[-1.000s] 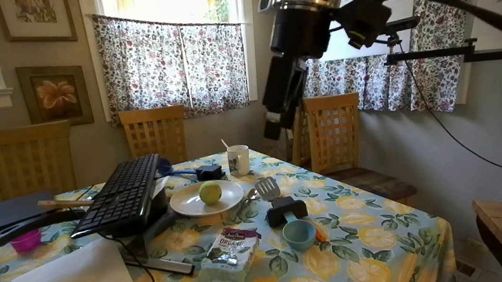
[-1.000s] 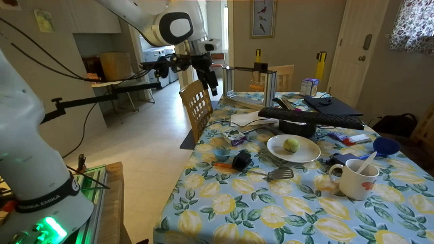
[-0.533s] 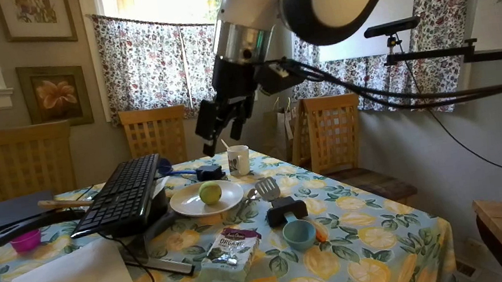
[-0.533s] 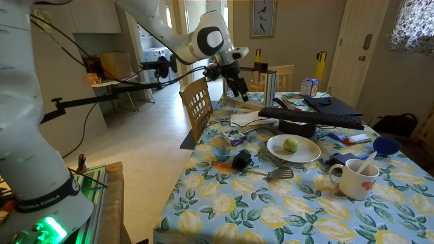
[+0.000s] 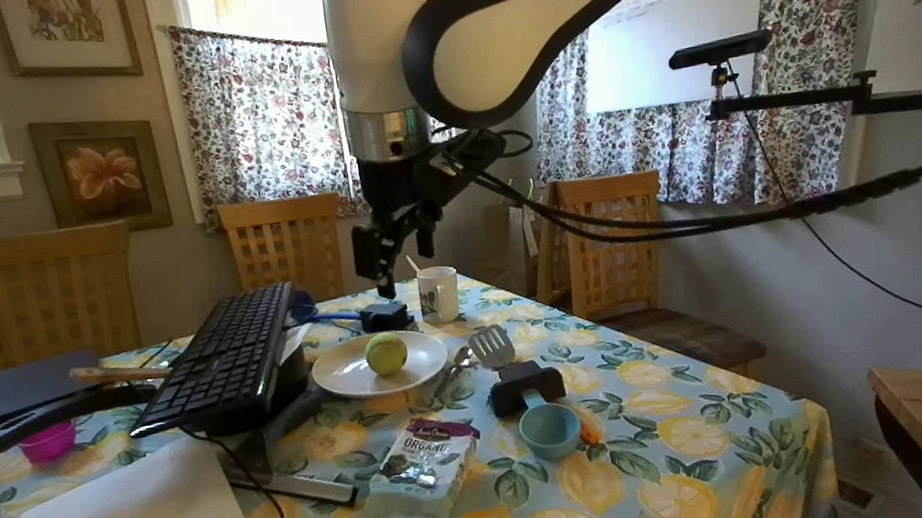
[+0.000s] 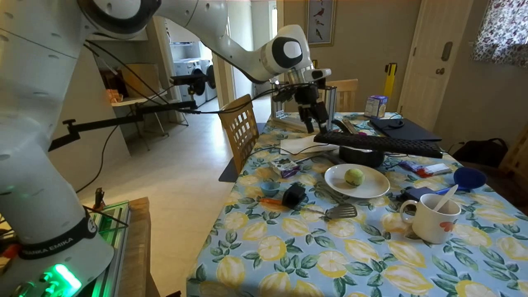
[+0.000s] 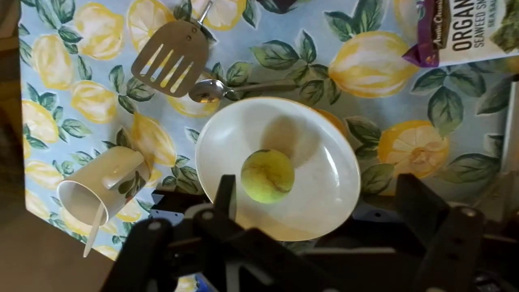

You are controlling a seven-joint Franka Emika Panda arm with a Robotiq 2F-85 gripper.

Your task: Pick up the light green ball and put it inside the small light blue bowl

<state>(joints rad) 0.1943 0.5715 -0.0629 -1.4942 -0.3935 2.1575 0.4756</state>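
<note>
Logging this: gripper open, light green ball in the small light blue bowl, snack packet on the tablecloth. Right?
Not quite: the light green ball rests on the white plate, not in the small light blue bowl, as the wrist view shows. The gripper is open and the snack packet lies on the tablecloth.

In an exterior view I see daylight blazing through a window [image 5: 271, 1] above floral curtains [image 5: 260, 125], and lattice-backed wooden chairs [image 5: 283, 245] standing before a grey wall [image 5: 180, 276] hung with framed flower pictures [image 5: 103, 175]. From here I also get, in an exterior view, pale floor [image 6: 177, 173] catching the light, a white door [image 6: 425, 74] and a framed bird picture [image 6: 320, 20] on a beige wall [image 6: 367, 41].
</note>
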